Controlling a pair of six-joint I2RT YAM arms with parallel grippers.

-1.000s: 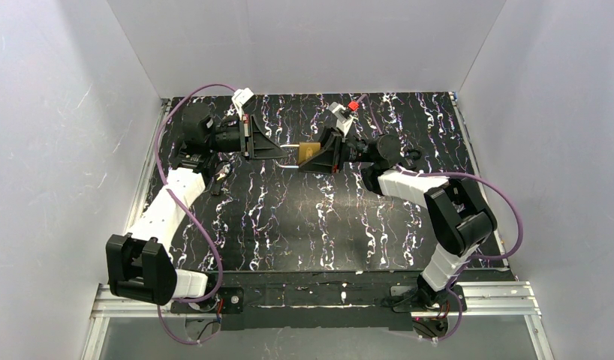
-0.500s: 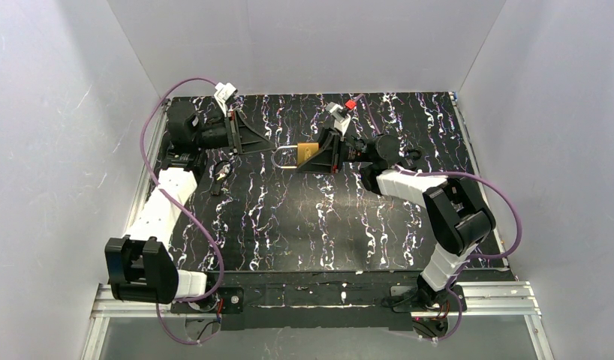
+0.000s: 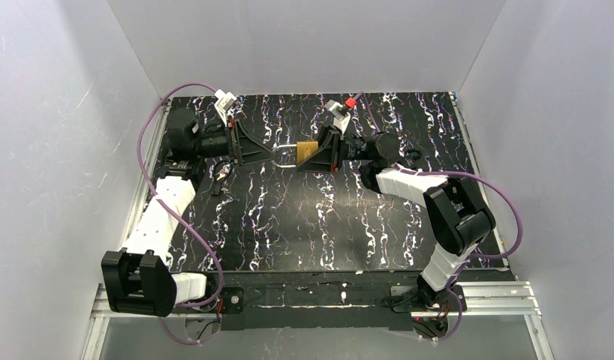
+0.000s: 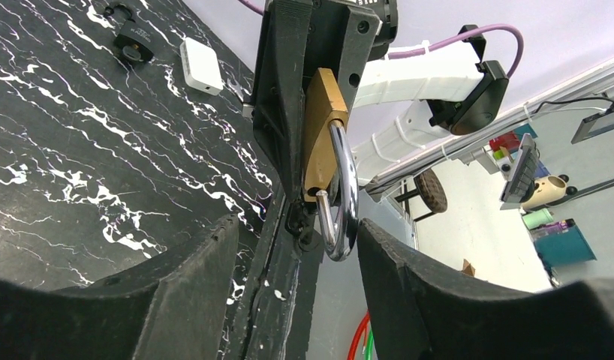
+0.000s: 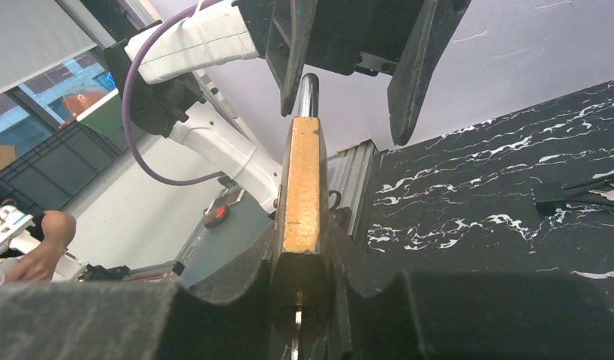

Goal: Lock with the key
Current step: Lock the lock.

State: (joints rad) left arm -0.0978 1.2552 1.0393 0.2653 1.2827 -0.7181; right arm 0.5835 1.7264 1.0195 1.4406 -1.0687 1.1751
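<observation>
Black marbled tabletop (image 3: 304,225), veined with white, sits inside a booth of plain white walls. At its near edge, two white-and-black robot arms are bolted side by side to a metal rail (image 3: 319,296), and a purple cable loops along each arm. Both arms reach away toward the far half of the table, where their grippers face each other, one from the left and one from the right.

The right gripper (image 3: 310,156) is pressed onto the brass padlock (image 3: 308,148), pinching its flat sides between both fingers. Its wrist camera sees the gold body edge-on, standing up out of the grip. The padlock is held in the air near the middle, above the far half of the table. Its silver shackle (image 4: 341,195) points left, toward the other arm.

The left gripper (image 4: 296,232) is spread wide. The bend of the shackle lies in the gap between its fingers, close to one of them; whether it touches cannot be told.

Beside the left arm, a small black item (image 5: 570,199) and some silver keys (image 5: 610,193) lie on the table. Behind the right gripper, the left wrist view shows a small black padlock (image 4: 135,46) and a white square block (image 4: 201,66) lying near each other. Behind everything rises the bare white back wall (image 3: 304,45).
</observation>
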